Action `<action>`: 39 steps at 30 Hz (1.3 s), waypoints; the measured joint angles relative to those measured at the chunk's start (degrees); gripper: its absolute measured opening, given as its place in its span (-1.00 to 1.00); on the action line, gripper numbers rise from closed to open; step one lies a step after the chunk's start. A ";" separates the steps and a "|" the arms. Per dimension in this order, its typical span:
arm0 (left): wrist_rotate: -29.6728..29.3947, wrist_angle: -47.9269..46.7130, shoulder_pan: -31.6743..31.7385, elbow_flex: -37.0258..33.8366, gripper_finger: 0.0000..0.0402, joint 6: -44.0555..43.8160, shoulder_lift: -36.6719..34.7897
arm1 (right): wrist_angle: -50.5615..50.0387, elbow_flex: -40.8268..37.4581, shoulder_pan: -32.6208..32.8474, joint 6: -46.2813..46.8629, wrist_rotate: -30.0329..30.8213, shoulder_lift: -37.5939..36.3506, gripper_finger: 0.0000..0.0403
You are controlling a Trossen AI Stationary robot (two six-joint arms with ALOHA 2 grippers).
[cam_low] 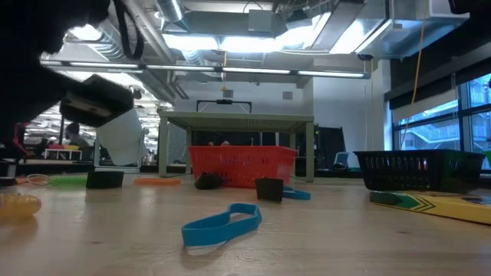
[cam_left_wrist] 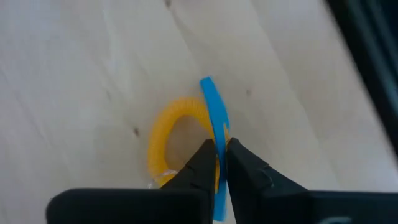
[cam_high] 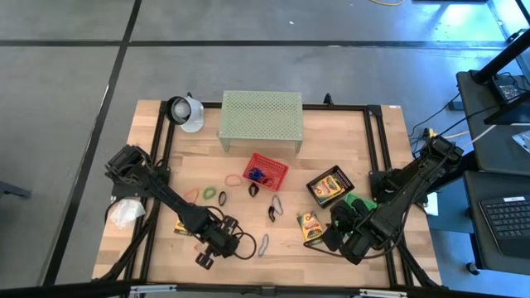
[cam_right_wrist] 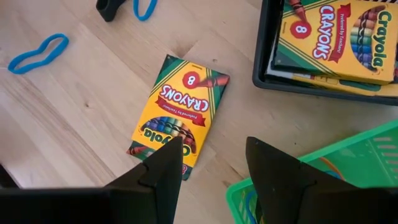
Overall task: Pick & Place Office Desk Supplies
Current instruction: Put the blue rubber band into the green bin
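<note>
My left gripper (cam_left_wrist: 222, 163) is at the table's near left (cam_high: 204, 257), pointing steeply down and shut on a blue loop (cam_left_wrist: 215, 109). A yellow loop (cam_left_wrist: 163, 140) lies flat on the wood right beside it. My right gripper (cam_right_wrist: 214, 171) hovers open at the near right (cam_high: 338, 237). It is above the near end of a yellow-and-green crayon box (cam_right_wrist: 180, 115) that lies flat on the table (cam_high: 310, 225). A second blue loop (cam_low: 222, 224) lies on the wood between the two arms (cam_high: 263, 244). My left gripper pinches the blue loop's band (cam_left_wrist: 219, 142) between its two fingertips, coming from above and pointing steeply down. The loop shows edge-on and runs along the fingers, its far end (cam_left_wrist: 208, 84) sticking out past the tips. Whether it is clear of the table I cannot tell.
A red basket (cam_high: 267, 168) stands mid-table in front of the pale green perforated shelf (cam_high: 261, 118). A black tray of crayon boxes (cam_high: 330, 186) and a green basket (cam_high: 361, 203) sit by my right arm. More loops and clips (cam_high: 214, 194) lie scattered; a white wad (cam_high: 124, 213) is at far left.
</note>
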 joint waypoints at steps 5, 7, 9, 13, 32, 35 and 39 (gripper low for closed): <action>0.40 -1.11 0.00 2.68 -0.97 1.05 -0.02 | 0.31 0.00 0.00 -0.13 0.02 0.00 -0.12; 0.37 -1.69 0.00 3.36 -0.96 1.60 -0.06 | 0.76 0.00 0.00 -0.13 0.00 0.00 -0.12; 0.26 -2.45 0.24 3.51 -0.96 1.57 -0.06 | 1.33 0.00 -0.01 -0.13 0.06 0.00 -0.12; 0.27 -2.59 0.91 3.60 -0.96 1.34 -0.06 | 2.47 0.00 0.00 -0.13 0.91 0.00 -0.12; -4.83 -2.89 4.17 3.47 -0.80 0.37 2.61 | 7.12 0.00 -0.02 -1.64 1.95 0.00 -0.12; -4.08 -3.11 4.57 3.44 -0.62 -0.13 1.64 | 8.11 0.00 -0.01 -2.75 1.97 0.00 -0.11; -1.49 -5.81 5.23 3.44 -0.38 -1.59 1.19 | 8.84 0.00 0.00 -2.99 2.96 0.00 -0.11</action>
